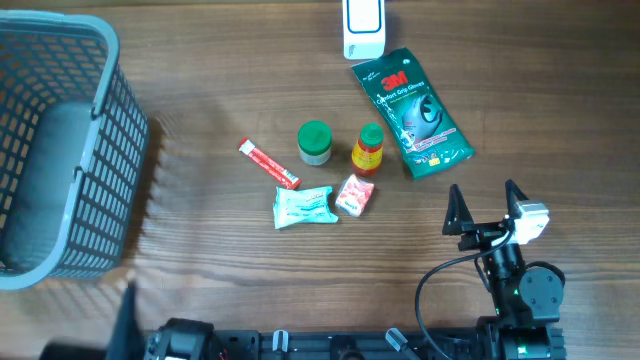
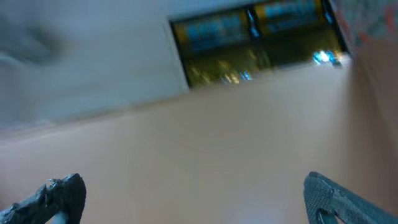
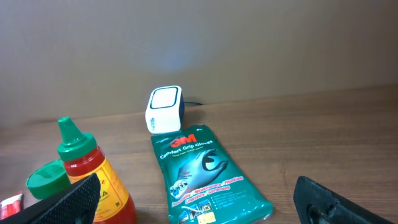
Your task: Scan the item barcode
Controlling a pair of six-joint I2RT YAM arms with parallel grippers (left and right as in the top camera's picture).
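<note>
A green 3M glove pack (image 1: 415, 112) (image 3: 199, 171) lies flat at the back right, just in front of the white scanner (image 1: 362, 28) (image 3: 163, 109). My right gripper (image 1: 483, 190) (image 3: 198, 183) hovers open near the table's front right. It faces the glove pack and has nothing between its fingers. A red sauce bottle with a green cap (image 1: 368, 148) (image 3: 93, 168) stands to the gripper's left. My left gripper (image 2: 193, 180) is open wide and empty. Its blurred view shows a pale wall, ceiling and a dark window. In the overhead view only a dark part of the left arm (image 1: 125, 322) shows at the bottom edge.
A grey basket (image 1: 110, 150) fills the left side. In the middle are a green-lidded jar (image 1: 314, 142) (image 3: 46, 179), a red stick sachet (image 1: 268, 164), a pale teal packet (image 1: 303, 206) and a small pink packet (image 1: 354, 194).
</note>
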